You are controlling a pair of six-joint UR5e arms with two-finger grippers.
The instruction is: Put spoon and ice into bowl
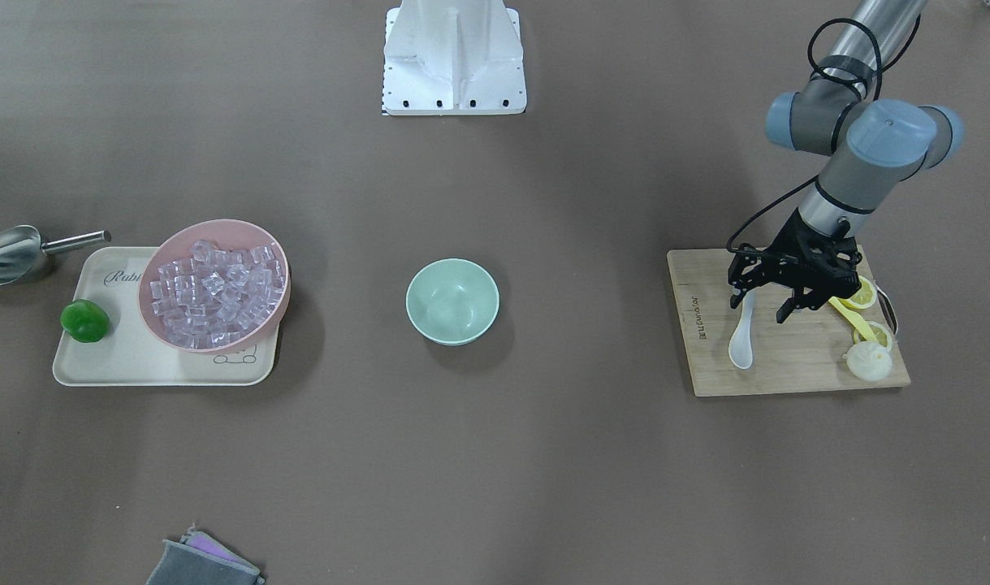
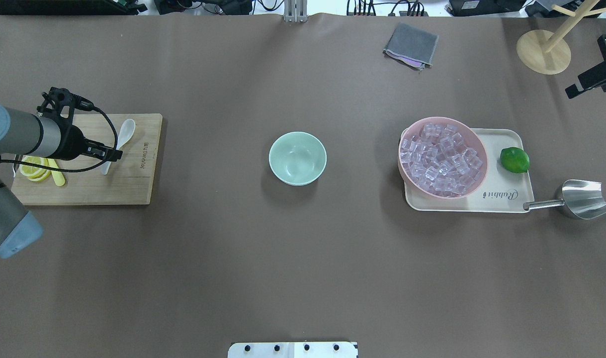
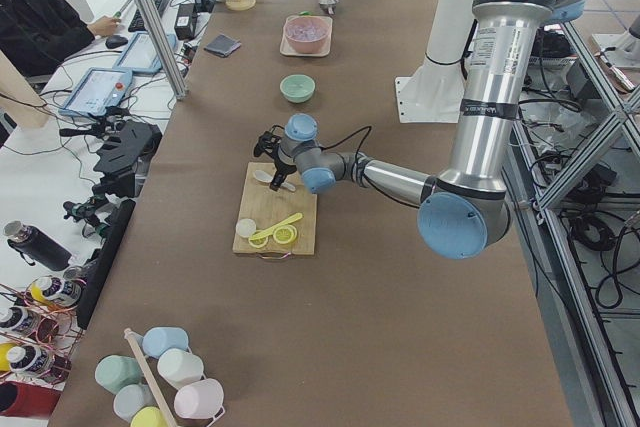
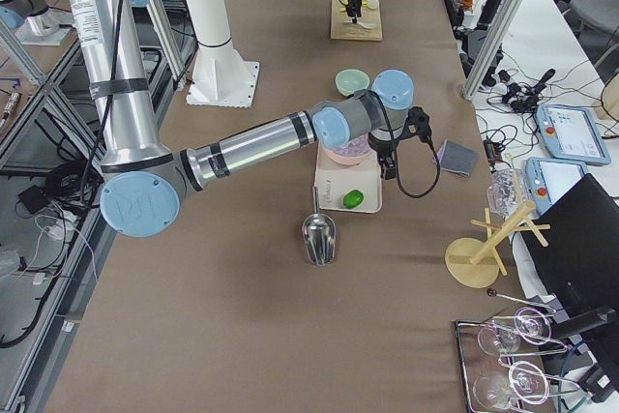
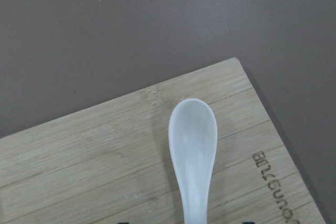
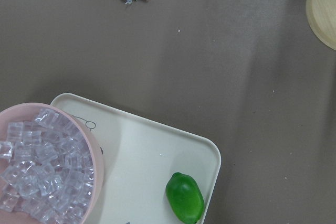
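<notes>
Front-facing exterior: left gripper (image 1: 761,307) fingers apart over the bamboo cutting board (image 1: 795,361), white soup spoon (image 1: 742,337) handle end between them, scoop pointing away from robot. Left arm nearest. Mint bowl (image 1: 452,301) mid-table, empty. Ice (image 1: 214,294) in pink bowl (image 1: 218,225). Right gripper (image 4: 388,163): wide open.

**Left arm bent low with jaws spread; right arm stretched out, grip wide open**

The left arm (image 1: 868,162) comes in from the robot's own left. Its silver forearm slopes down to a stack of grey-blue wrist joints, and the last link is tipped steeply downward. The left gripper (image 1: 761,307) hangs under that wrist, its black jaws standing wide apart. The right arm (image 4: 251,147) shows fully only in the right side view, reaching out almost level. Its wrist is turned down and the right gripper (image 4: 387,157) hangs beneath it; its jaws stand wide open.
</notes>
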